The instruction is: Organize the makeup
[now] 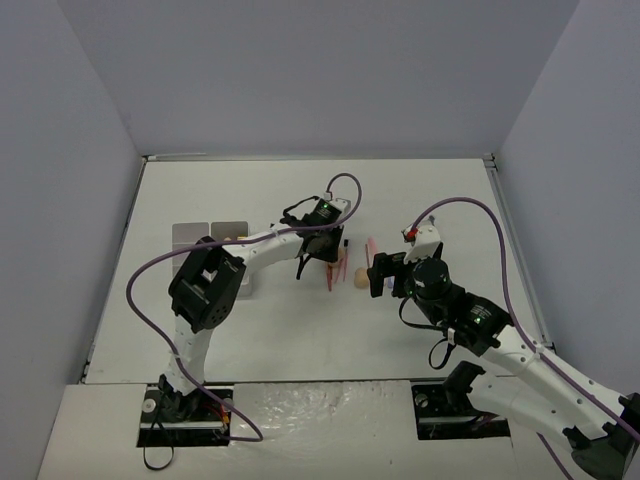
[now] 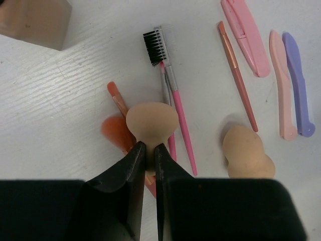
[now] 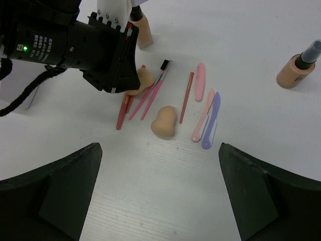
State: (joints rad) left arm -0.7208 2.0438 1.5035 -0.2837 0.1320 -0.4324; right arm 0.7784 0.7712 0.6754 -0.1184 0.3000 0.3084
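Note:
My left gripper (image 2: 149, 150) is shut on a peach sponge (image 2: 151, 120), pinching its narrow end above a pile of makeup: a black-bristled comb brush (image 2: 153, 45), thin pink sticks (image 2: 183, 125) and an orange-red brush (image 2: 116, 98). From the right wrist view the held sponge (image 3: 145, 78) peeks out under the left gripper's black body (image 3: 75, 40). A second peach sponge (image 3: 164, 122) lies loose on the table. Beside it lie a red brush (image 3: 185, 98), pink sticks (image 3: 200, 80) and a lilac stick (image 3: 211, 120). My right gripper (image 3: 160, 196) hangs open just short of them, holding nothing.
One tan bottle with a dark cap (image 3: 296, 68) stands at the right. Another tan bottle (image 3: 143, 30) stands behind the left gripper. The compartmented box (image 1: 195, 237) sits at the left, partly behind the left arm. Grey walls (image 1: 90, 200) close in the white table.

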